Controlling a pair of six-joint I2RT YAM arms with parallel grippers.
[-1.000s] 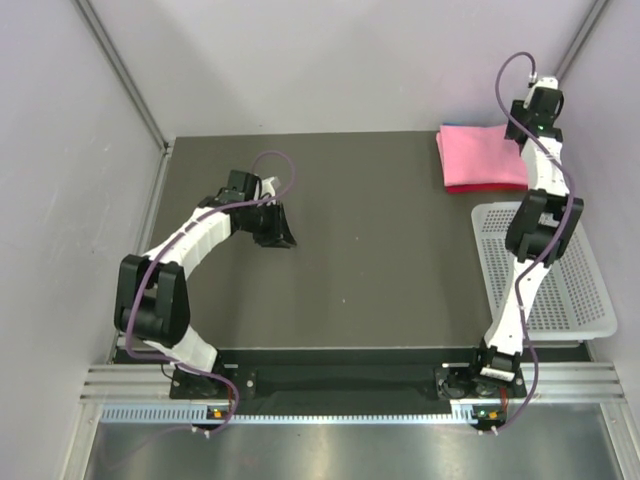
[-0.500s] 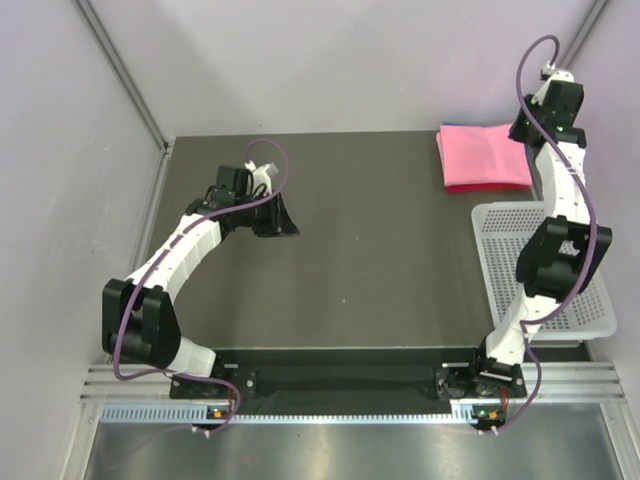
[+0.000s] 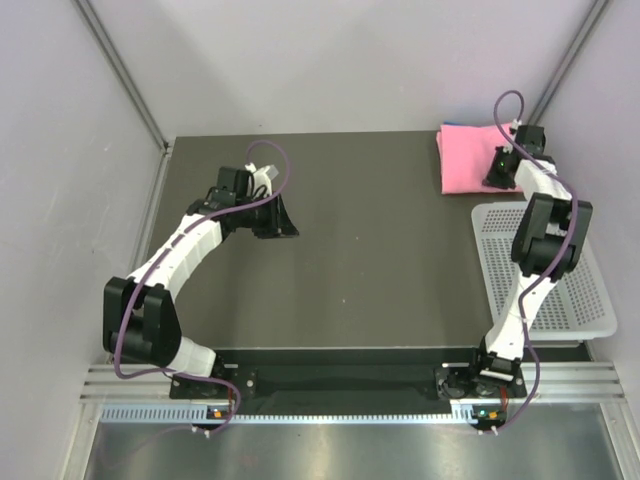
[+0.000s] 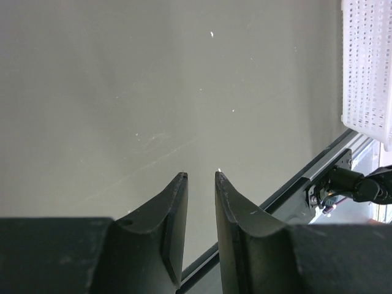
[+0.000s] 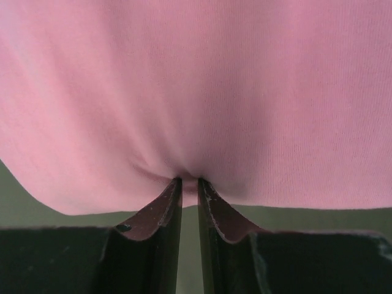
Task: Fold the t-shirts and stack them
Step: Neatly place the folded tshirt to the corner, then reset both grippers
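White mesh basket (image 3: pixel 570 290) is sitting at the table's (image 3: pixel 380 260) near right edge. Well left of the basket, left gripper (image 4: pixel 201 176) is hanging over bare tabletop, jaws narrowly parted, gripping nothing. Just beyond the basket's far end, folded pink t-shirt (image 3: pixel 465 160) is lying flat; right gripper (image 5: pixel 188 179) is pinching a pucker of its cloth.

Right gripper (image 3: pixel 497 166) down at far-right corner of dark table (image 3: pixel 380 260), sitting on right edge of folded pink t-shirt (image 3: pixel 465 158). Right arm stretched up over white mesh basket (image 3: pixel 580 300). Basket lies at table's right side, just nearer than shirt. Left gripper (image 3: pixel 281 218) high over bare tabletop, left of centre, well apart from shirt, fingers pointing right.
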